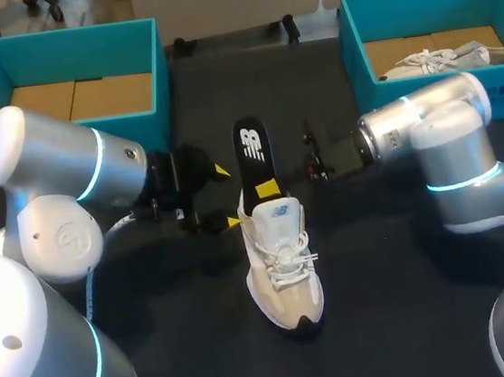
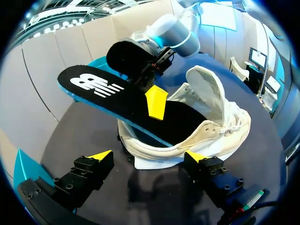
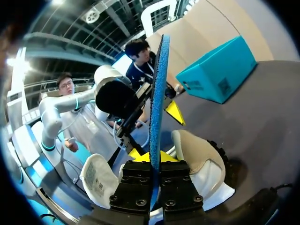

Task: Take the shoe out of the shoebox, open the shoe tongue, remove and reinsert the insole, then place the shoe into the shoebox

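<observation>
A white sneaker point(image 1: 284, 271) lies on the dark table, toe toward me, tongue pulled up. Its black insole point(image 1: 252, 152) with a blue underside sticks up and back out of the heel opening, its front end still inside the shoe. My right gripper point(image 1: 267, 188) comes in from the right and is shut on the insole's edge. In the right wrist view the insole point(image 3: 158, 93) stands edge-on between the gripper's point(image 3: 151, 159) pressed fingers. My left gripper point(image 1: 228, 195) is open just left of the heel; in the left wrist view it point(image 2: 149, 157) straddles the sneaker's point(image 2: 211, 117) heel without touching.
A teal shoebox point(image 1: 150, 50) stands at the back left with only cardboard inside. A second teal shoebox point(image 1: 354, 45) at the back right holds another pale sneaker point(image 1: 451, 58). Both arms crowd the table's middle.
</observation>
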`<state>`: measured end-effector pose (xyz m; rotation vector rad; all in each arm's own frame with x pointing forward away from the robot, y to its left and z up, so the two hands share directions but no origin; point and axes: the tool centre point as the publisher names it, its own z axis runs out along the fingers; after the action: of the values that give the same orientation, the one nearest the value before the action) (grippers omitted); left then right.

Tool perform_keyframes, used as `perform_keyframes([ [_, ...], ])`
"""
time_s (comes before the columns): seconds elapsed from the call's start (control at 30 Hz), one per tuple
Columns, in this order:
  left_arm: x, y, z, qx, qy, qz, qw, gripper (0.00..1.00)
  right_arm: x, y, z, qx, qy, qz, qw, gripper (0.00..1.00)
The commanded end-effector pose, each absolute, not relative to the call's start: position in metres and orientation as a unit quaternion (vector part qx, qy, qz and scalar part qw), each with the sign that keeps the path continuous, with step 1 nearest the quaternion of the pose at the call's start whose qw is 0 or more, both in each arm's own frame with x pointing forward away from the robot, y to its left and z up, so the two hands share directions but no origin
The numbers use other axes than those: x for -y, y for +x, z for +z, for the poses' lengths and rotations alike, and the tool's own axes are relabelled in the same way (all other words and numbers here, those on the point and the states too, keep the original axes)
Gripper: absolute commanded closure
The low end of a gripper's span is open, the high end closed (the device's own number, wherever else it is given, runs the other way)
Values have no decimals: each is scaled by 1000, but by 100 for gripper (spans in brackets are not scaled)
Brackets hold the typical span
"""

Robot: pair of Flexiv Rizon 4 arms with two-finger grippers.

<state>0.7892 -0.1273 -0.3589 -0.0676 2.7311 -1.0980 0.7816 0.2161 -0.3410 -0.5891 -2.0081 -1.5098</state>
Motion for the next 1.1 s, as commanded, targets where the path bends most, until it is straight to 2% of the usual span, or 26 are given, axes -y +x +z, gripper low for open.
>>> perform_keyframes([
  [0.03, 128, 788, -359, -924, -23, -369, 100, 0, -214, 769, -346, 747, -231, -553, 286, 100],
  [0.5, 128, 788, -359, -924, -23, -369, 100, 0, -220, 751, -351, 749, -249, -534, 303, 100],
  [0.63, 128, 788, -359, -924, -23, -369, 100, 0, -220, 758, -346, 755, -243, -535, 291, 86],
  [1.03, 128, 788, -359, -924, -23, -369, 100, 0, -223, 777, -339, 776, -228, -493, 320, 84],
  [1.1, 128, 788, -359, -924, -23, -369, 100, 0, -223, 778, -338, 782, -226, -480, 328, 80],
])
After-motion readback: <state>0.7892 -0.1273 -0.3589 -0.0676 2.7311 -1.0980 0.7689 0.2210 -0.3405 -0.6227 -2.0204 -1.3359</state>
